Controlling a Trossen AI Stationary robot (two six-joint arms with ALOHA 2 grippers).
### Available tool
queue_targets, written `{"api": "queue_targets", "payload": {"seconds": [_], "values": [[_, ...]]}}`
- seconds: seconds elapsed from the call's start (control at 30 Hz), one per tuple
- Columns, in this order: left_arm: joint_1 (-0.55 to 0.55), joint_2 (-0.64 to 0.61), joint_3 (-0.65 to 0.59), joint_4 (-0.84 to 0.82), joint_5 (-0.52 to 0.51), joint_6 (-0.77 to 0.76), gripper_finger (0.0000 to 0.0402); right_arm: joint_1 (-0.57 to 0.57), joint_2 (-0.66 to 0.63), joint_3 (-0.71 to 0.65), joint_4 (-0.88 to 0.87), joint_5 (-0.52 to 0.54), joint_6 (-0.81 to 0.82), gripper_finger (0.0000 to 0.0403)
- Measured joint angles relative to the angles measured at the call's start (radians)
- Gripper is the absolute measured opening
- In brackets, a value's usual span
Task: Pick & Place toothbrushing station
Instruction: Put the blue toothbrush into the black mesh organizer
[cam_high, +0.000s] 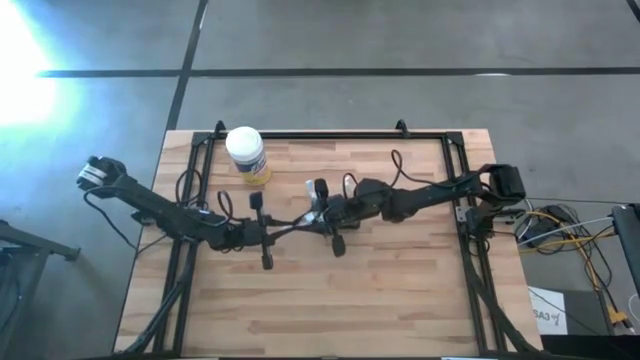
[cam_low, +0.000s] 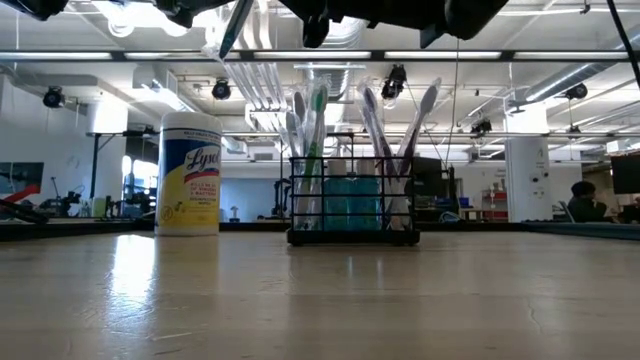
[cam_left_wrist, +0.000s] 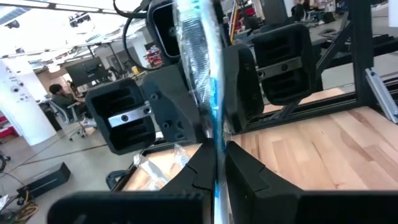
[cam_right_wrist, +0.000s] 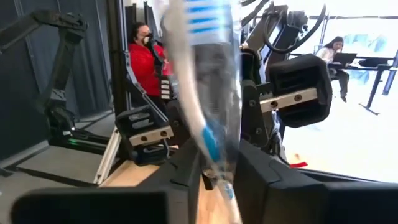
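1. The room is a large open workshop with ceiling strip lights and pipes, a grey floor with dark seams, and seated people far off beyond the bench.
2. The bench (cam_high: 400, 290) is pale wood planks inside a black frame, bare over its near half and glossy enough to mirror what stands on it.
3. Both arms reach in to the middle of the bench, the left arm from the left edge, the right arm from the right edge.
4. The left gripper (cam_high: 262, 232) is closed on a wrapped toothbrush (cam_left_wrist: 202, 81), which stands up between its fingers.
5. The right gripper (cam_high: 332, 212) is closing on the same toothbrush (cam_right_wrist: 208, 106), which has a blue-marked handle.
6. A wipes jar (cam_high: 246, 154) with a white lid and yellow label stands far-left on the bench.
7. The station (cam_low: 352, 205), a black mesh holder already full of brushes, stands near mid-bench just right of the jar in the low view; in the high view the arms hide it.
8. Risks, as I judge them: the two grippers sit very close, so either move could knock the other arm or the brush; a wrapped handle may slip in the fingers; lowering off-centre could tip the light holder or jam against the brushes inside.
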Motion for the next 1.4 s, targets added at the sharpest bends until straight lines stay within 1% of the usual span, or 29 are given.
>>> {"api": "queue_targets", "payload": {"seconds": [0.1,0.2,0.33,0.43,0.7,0.87,0.93,1.13,1.4], "values": [[0.0,0.0,0.0,0.002,-0.003,-0.005,0.0019,0.0,-0.005,-0.002,-0.002,0.0,-0.023,0.0041],[0.002,0.0,0.0,-0.001,-0.004,-0.013,0.002,0.001,-0.006,0.004,-0.026,0.0,-0.066,0.0022],[0.002,0.0,-0.001,-0.002,-0.004,-0.033,0.0027,0.001,-0.015,0.034,-0.116,0.0,-0.098,0.0016],[0.001,0.0,-0.001,-0.009,0.001,-0.033,0.0053,0.004,-0.021,0.054,-0.18,0.0,-0.117,0.0015],[-0.033,-0.008,-0.001,-0.006,0.013,-0.068,0.0142,0.006,-0.064,0.054,-0.311,-0.007,-0.159,0.0014],[-0.042,-0.018,0.026,0.001,0.022,-0.132,0.0176,0.006,-0.067,0.052,-0.376,-0.005,-0.171,0.0014],[-0.037,-0.018,0.053,-0.021,0.022,-0.168,0.0181,0.008,-0.063,0.052,-0.369,-0.001,-0.176,0.0014],[-0.019,-0.006,0.154,-0.205,0.021,-0.243,0.0177,0.014,-0.06,0.053,-0.364,0.005,-0.19,0.0014],[0.007,-0.007,0.197,-0.287,0.026,-0.288,0.0174,0.014,-0.054,0.063,-0.362,0.008,-0.201,0.0014]]}}
